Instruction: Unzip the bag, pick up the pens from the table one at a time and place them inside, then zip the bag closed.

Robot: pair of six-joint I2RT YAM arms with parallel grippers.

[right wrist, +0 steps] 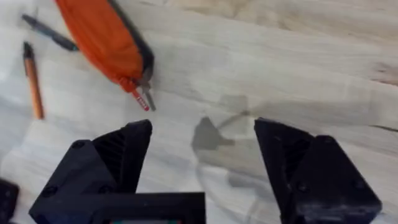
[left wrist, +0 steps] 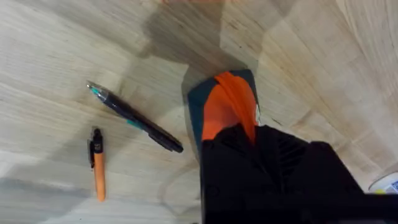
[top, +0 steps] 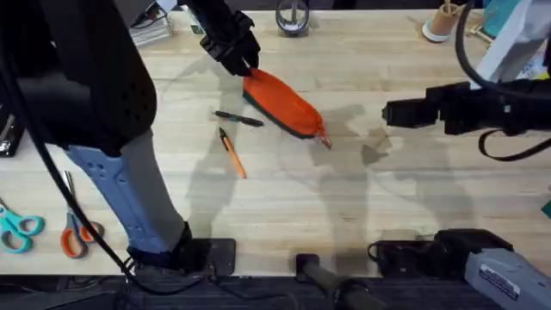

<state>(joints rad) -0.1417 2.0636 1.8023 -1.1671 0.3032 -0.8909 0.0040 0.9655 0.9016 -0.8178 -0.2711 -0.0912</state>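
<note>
Unzip step | left gripper (top: 241,62) pinching my orange pouch (top: 282,103) at its far-left end, mid-table | right gripper (right wrist: 202,155) wide, right of the pull tab (right wrist: 144,98) | approach low, pinch tab only.

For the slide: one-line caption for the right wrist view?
Open right gripper hovers over the table, facing the orange bag's zipper pull.

Teal scissors (top: 19,229) and orange scissors (top: 76,236) lie side by side.
</note>
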